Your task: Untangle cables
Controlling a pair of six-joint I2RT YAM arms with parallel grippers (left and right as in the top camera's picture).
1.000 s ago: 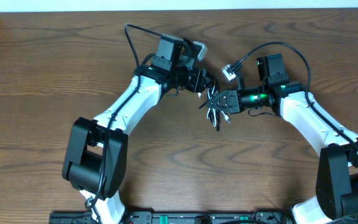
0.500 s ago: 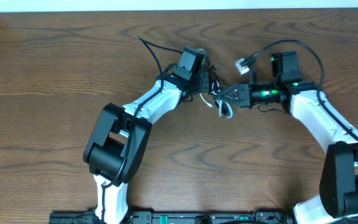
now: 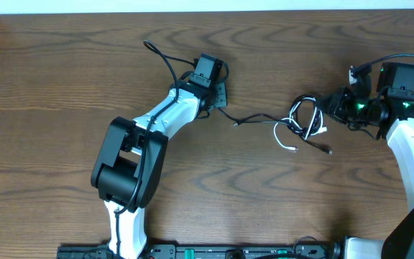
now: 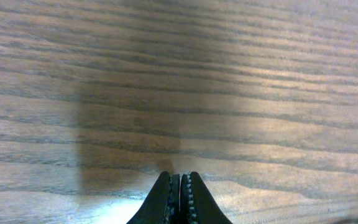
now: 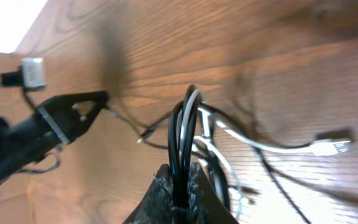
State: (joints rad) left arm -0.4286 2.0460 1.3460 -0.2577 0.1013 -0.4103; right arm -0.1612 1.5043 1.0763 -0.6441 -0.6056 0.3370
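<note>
- Two cables [image 3: 304,122] hang from the right gripper: one black cable [image 3: 254,118] and one white cable [image 5: 272,148], their loops bunched together at the right.
- The left fingers [image 4: 166,199] are pressed together, just beside the black cable's far end, which stretches across to the bunch.
- The right fingers [image 5: 161,196] are clamped on the upright loops of both cables.
- White plugs dangle above the desk just beside the loops.

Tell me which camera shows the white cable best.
Right wrist: the white cable is close and large, its loop pinched with the black cable in the right gripper, plug end clear. Overhead shows it small; left wrist shows only table.
</note>
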